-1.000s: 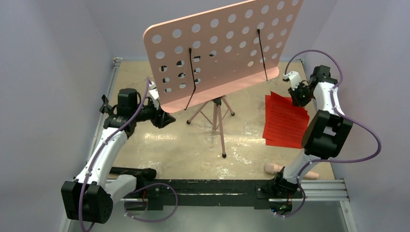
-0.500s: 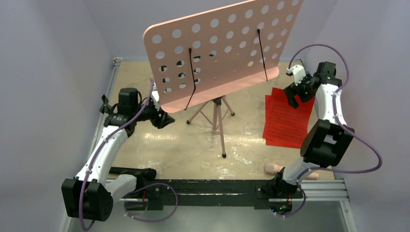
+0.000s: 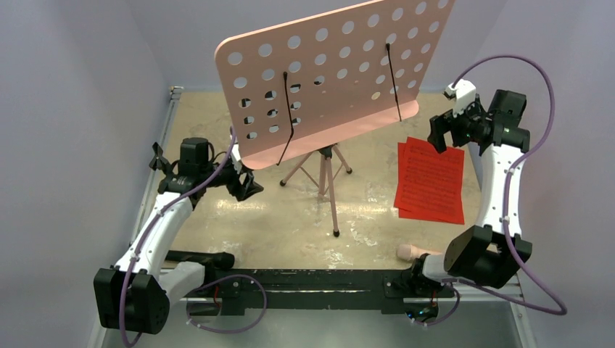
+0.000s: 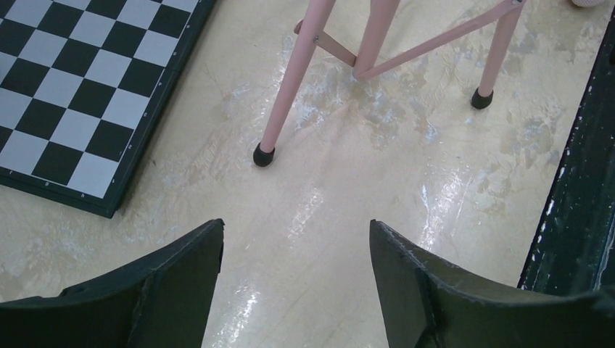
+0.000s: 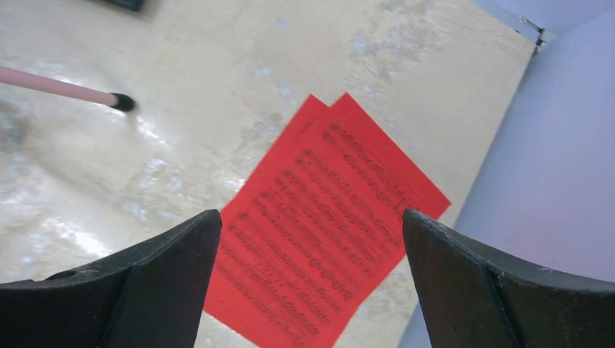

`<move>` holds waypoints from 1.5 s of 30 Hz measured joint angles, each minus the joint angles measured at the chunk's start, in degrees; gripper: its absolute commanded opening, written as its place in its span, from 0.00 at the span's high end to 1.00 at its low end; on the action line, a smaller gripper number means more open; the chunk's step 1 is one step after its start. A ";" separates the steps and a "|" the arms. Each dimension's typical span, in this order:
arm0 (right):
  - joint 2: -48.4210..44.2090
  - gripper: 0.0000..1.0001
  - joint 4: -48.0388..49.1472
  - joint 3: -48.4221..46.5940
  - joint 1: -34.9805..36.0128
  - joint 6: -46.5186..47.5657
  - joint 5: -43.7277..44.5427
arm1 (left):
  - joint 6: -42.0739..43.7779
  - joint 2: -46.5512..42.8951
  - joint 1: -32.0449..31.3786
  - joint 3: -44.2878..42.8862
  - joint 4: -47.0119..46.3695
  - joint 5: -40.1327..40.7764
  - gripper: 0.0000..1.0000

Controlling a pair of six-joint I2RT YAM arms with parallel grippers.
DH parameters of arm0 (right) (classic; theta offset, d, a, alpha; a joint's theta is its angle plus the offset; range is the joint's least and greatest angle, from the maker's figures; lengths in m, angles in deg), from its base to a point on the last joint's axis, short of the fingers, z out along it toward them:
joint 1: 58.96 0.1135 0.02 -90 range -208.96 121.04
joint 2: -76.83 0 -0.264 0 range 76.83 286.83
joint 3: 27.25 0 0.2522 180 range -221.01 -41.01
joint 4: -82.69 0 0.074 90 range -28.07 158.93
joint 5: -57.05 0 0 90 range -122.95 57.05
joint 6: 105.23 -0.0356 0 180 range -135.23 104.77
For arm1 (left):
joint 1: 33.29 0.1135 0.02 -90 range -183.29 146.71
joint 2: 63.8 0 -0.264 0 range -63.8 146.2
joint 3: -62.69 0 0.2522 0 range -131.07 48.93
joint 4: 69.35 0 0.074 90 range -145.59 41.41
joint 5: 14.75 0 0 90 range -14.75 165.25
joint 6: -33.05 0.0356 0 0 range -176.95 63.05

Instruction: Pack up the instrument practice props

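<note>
In the overhead view we lose the upper right corner of the music stand (image 3: 333, 72) past the top edge. Its desk hides the top of its post and the bench (image 3: 290, 217) behind it. Only one end of the peach tube (image 3: 407, 251) shows; the rest lies behind the right arm (image 3: 439, 264). The print on the red sheets (image 3: 431, 181) is too small for us to read. In the left wrist view the chessboard (image 4: 65, 80) runs off the left and top edges, the tripod legs (image 4: 286, 87) are cut off at the top, and we cannot identify a pale thing (image 4: 595, 2) in the top right corner. The left end effector (image 4: 296, 235) and right end effector (image 5: 312, 225) each have both fingers cut off by the bottom edge of their own wrist views.
</note>
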 measured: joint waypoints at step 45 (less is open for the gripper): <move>15.54 0.07 12.37 3.96 28.96 -8.22 -28.35 | -25.62 23.80 -12.74 -4.28 -29.09 4.59 0.28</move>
